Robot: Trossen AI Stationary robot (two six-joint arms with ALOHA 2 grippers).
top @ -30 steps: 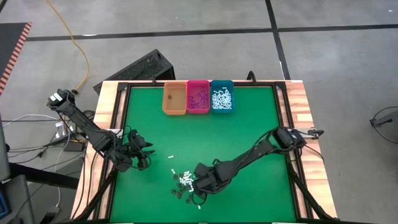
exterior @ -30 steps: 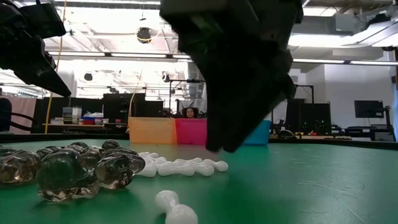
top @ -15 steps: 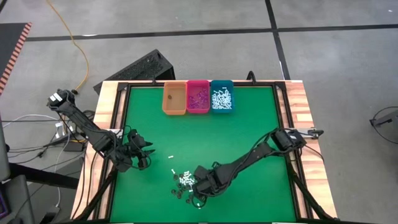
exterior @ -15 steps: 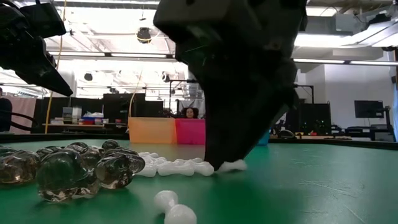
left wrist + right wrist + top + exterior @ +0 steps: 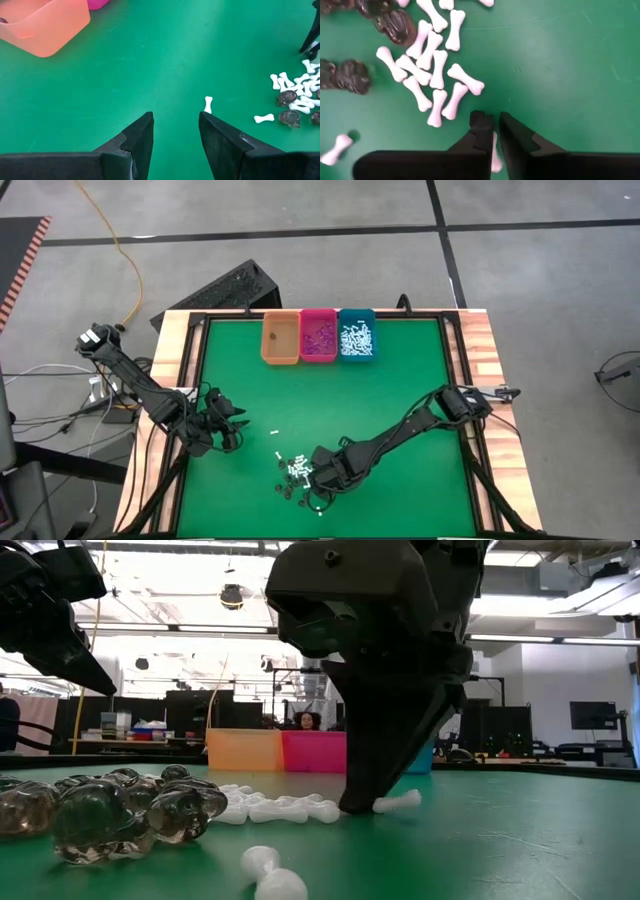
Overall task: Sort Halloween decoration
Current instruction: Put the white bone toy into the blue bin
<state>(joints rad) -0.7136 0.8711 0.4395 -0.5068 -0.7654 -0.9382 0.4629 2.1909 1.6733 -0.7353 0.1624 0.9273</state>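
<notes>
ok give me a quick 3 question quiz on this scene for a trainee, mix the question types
1. True or false: the left gripper is closed on a bone.
2. Which bin in the high view holds the white bones? A) orange bin B) pink bin C) teal bin
3. What is the right gripper pinching, by its wrist view?

Key:
1. False: it hangs open over bare green mat, with one loose bone ahead of it.
2. C.
3. One white bone, taken at the edge of the pile of bones and dark pieces.
</notes>
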